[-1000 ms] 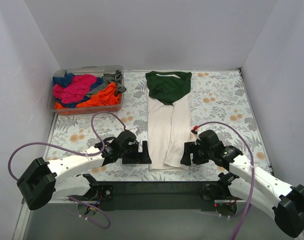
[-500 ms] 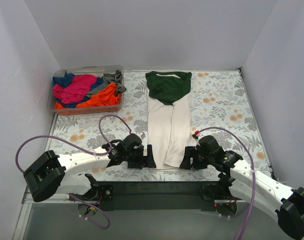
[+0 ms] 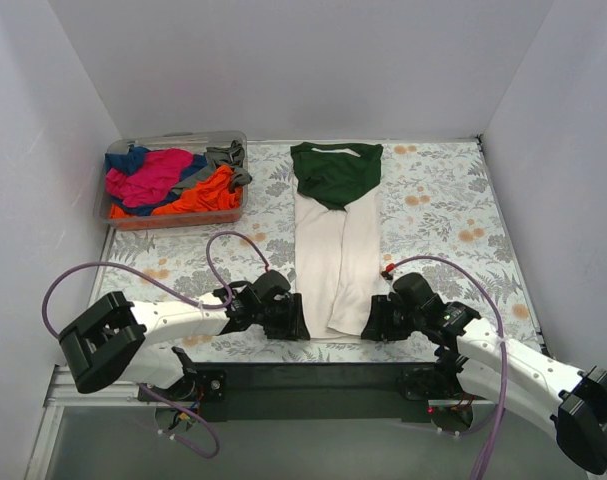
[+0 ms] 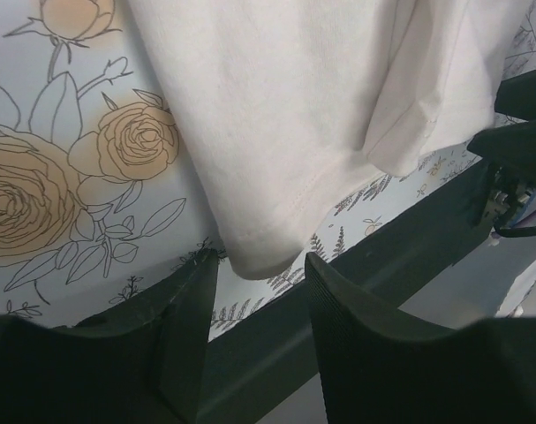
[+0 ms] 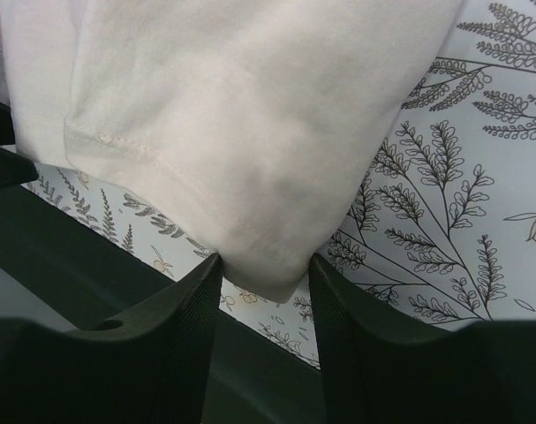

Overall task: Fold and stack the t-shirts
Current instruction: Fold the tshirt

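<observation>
- Between the left gripper's [image 4: 260, 259] spread fingers sits the near-left hem corner of the cream t-shirt [image 3: 335, 265]; nothing is clamped yet.
- Opposite, the right gripper [image 5: 265, 261] is equally wide around the near-right corner.
- Each arm has its own corner. The shirt's long axis runs straight away from the arms, green collar end farthest, so I judge the fold goes forward.
- It lies flat on the floral tablecloth [image 3: 433, 210], hem near the front edge.
- Far left, a clear bin [image 3: 183, 136] holds the remaining tees [image 3: 168, 180].
</observation>
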Robot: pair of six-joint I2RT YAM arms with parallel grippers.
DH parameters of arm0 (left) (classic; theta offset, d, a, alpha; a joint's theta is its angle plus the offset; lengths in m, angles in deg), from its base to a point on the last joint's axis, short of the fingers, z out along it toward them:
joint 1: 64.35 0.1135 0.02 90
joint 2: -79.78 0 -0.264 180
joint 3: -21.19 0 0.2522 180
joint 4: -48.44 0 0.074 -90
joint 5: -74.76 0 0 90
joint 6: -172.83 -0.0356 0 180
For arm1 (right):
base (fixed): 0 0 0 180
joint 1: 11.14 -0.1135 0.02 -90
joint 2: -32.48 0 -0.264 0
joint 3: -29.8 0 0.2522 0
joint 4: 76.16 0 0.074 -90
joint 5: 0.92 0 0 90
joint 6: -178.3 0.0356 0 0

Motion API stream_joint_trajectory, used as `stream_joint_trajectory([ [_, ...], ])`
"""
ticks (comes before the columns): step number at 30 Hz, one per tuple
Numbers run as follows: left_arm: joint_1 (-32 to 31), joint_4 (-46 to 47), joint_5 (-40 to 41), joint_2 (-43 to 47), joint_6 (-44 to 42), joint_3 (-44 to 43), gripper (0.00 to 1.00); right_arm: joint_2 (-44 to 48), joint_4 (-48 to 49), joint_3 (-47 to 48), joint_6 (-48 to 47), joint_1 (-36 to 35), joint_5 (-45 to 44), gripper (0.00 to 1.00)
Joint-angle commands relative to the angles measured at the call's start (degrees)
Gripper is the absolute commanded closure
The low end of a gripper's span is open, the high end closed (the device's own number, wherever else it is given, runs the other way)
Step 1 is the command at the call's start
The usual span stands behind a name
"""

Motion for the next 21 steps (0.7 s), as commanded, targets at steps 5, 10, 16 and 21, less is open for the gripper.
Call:
stream_joint_trajectory([
  [5,-1.6,-0.94,-0.24,-2.26,-0.04,-1.27,0.71,-0.69,0.44,-0.21,0.43,-1.0,-1.43,0.67],
  [10,-1.6,-0.77,-0.15,-3.31,-0.21,-1.27,0.85,-1.92,1.32,-0.29,0.08,-1.17,-2.49,0.79],
  [16,-1.6,-0.15,0.02,-4.8,-1.35,-1.44,1.0,-3.68,2.91,-0.21,-0.36,-1.35,-2.92,0.93],
  [21,-1.6,-0.07,1.16,-5.51,-3.38,-2.67,1.0,-4.91,2.82,1.81,-1.77,-1.35,-5.2,0.99],
])
